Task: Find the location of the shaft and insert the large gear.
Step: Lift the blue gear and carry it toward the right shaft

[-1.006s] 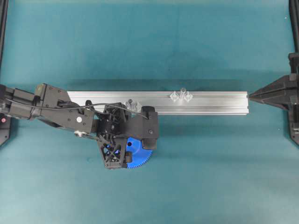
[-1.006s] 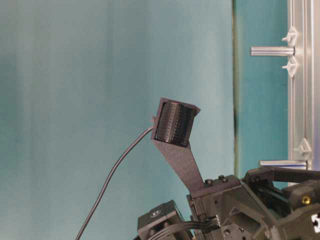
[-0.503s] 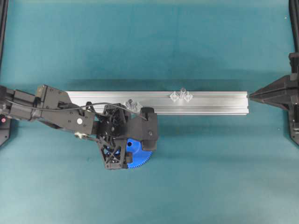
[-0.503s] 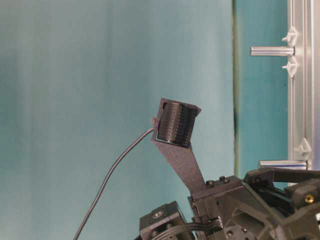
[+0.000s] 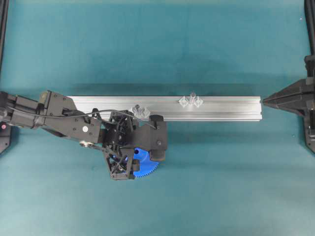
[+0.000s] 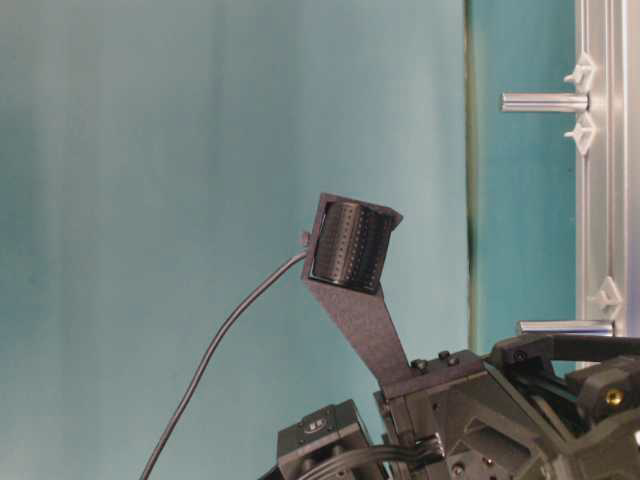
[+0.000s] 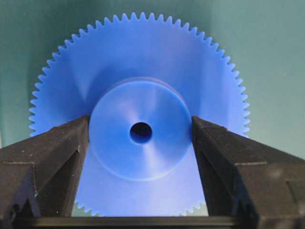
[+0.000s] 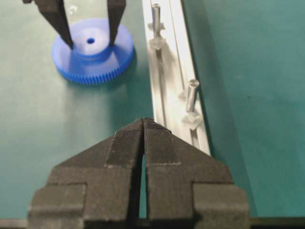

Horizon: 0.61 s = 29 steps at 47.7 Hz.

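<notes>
Open teal table (image 5: 197, 49) lay on every side of the aluminium rail (image 5: 221, 108), which ran left to right across the middle of the overhead view. Its right end stopped just short of the right gripper (image 5: 268, 101). Black frame posts (image 5: 310, 24) marked the table's side edges, well apart from the work.

The large gear (image 5: 147, 164) lay flat on the table just in front of the rail, near its left half and not touching it. Clear cloth showed around its toothed rim in the right wrist view.

The shaft (image 5: 192, 96) stood upright on the rail between two clear brackets, right of centre. A second pin (image 5: 140, 109) of the same look stood farther left, close beside the left arm's wrist.

The left arm (image 5: 64, 118) reached in low from the left edge, its wrist bent downward over the gear. The left gripper (image 7: 140, 126) pointed straight down, its fingers (image 7: 71, 143) set against opposite sides of the gear's raised hub with no gap showing. The centre hole sat in plain view between them.

The right arm stayed drawn back at the right edge, level with the rail. Its fingers (image 8: 128, 143) were pressed together on nothing.
</notes>
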{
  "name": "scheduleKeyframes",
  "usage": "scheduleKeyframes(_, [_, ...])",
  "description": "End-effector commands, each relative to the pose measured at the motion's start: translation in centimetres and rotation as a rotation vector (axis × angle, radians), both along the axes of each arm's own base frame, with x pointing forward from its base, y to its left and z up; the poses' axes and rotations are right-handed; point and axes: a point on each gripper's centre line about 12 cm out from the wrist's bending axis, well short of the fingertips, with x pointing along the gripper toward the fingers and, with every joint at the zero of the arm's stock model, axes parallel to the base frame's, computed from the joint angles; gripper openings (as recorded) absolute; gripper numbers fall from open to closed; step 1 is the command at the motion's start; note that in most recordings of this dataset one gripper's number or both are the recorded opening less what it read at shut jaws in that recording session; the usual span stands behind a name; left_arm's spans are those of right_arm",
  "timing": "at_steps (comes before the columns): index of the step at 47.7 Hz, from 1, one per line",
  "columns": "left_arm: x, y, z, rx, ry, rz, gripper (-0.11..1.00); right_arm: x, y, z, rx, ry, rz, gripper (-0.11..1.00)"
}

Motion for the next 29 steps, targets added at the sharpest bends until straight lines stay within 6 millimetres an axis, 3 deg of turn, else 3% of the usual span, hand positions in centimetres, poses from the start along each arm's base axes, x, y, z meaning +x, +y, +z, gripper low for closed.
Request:
scheduleKeyframes(1, [0.3, 0.3, 0.5, 0.0, -0.014, 0.007, 0.72, 0.1, -0.1, 0.3, 0.009, -0.01, -0.007, 0.02])
scheduleKeyframes(18, [1.5, 0.1, 3.9, -0.007, -0.107, -0.002, 0.72, -0.1, 0.0, 0.6, 0.009, -0.02, -0.007, 0.02])
scheduleKeyframes(29, [1.7, 0.5, 7.2, -0.015, -0.19, 0.007, 0.72, -0.7, -0.1, 0.8, 0.008, -0.036, -0.015, 0.02])
